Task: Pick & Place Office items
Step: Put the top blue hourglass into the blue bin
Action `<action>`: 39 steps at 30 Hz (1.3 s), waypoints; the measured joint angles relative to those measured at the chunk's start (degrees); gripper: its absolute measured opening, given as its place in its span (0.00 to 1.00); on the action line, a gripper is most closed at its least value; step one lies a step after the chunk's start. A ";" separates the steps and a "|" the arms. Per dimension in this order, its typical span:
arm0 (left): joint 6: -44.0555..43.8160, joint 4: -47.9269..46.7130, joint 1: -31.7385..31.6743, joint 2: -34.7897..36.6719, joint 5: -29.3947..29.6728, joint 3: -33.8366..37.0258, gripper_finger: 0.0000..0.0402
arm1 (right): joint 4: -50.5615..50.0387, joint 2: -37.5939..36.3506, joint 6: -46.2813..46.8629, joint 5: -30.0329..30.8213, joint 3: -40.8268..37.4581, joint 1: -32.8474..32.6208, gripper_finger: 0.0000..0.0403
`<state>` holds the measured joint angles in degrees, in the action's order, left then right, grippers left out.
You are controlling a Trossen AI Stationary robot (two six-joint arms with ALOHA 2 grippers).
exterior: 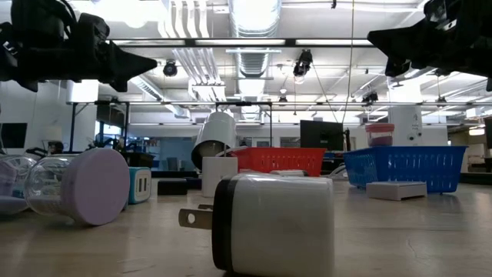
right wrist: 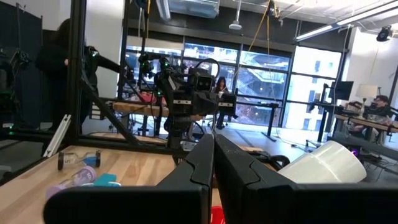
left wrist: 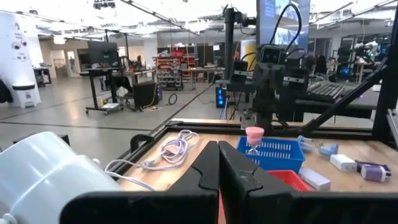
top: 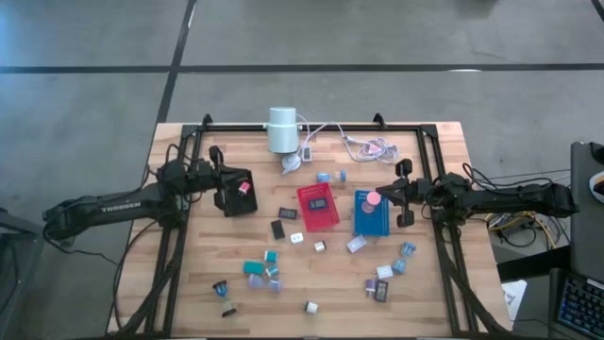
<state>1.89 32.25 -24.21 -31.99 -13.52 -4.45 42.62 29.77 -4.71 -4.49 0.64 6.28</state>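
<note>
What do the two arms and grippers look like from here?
Both arms are dark and slim, with black cables at their bases. The left arm has white lettering on its side; the right arm shows none. Left gripper and right gripper each have two flat black tapered fingers.

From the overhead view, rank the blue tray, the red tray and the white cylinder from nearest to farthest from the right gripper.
Measured from the right gripper, shut:
1. Blue tray, directly beside it.
2. Red tray, further toward the table's middle.
3. White cylinder, at the far edge with its cables.
</note>
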 joint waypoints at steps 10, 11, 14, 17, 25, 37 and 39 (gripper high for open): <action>-0.02 0.04 0.00 -0.04 -0.24 0.00 0.01 | -0.36 0.08 0.48 1.77 0.00 0.00 0.02; -0.21 0.04 0.00 -0.04 -0.26 0.00 0.01 | -0.36 0.08 0.68 1.77 0.00 0.00 0.02; -0.58 0.32 0.00 -0.04 -0.26 0.00 0.01 | -0.36 0.08 0.77 3.14 0.00 0.00 0.02; -0.95 0.31 0.00 -0.04 -0.28 0.00 0.01 | -0.36 0.08 0.79 4.70 0.00 0.00 0.02; -2.23 0.31 0.00 -0.04 -0.44 0.00 0.01 | -15.46 0.91 3.61 11.75 7.75 -0.01 0.02; -4.30 0.28 0.00 -0.04 -0.44 0.00 0.01 | -41.31 21.09 7.01 15.17 27.71 0.78 0.02; -4.29 0.29 0.00 -0.04 -0.44 0.00 0.01 | -48.49 25.79 6.42 15.17 33.98 1.56 0.02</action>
<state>-2.40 32.54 -24.21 -32.03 -13.96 -4.45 -5.87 55.56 1.71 10.68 34.63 7.85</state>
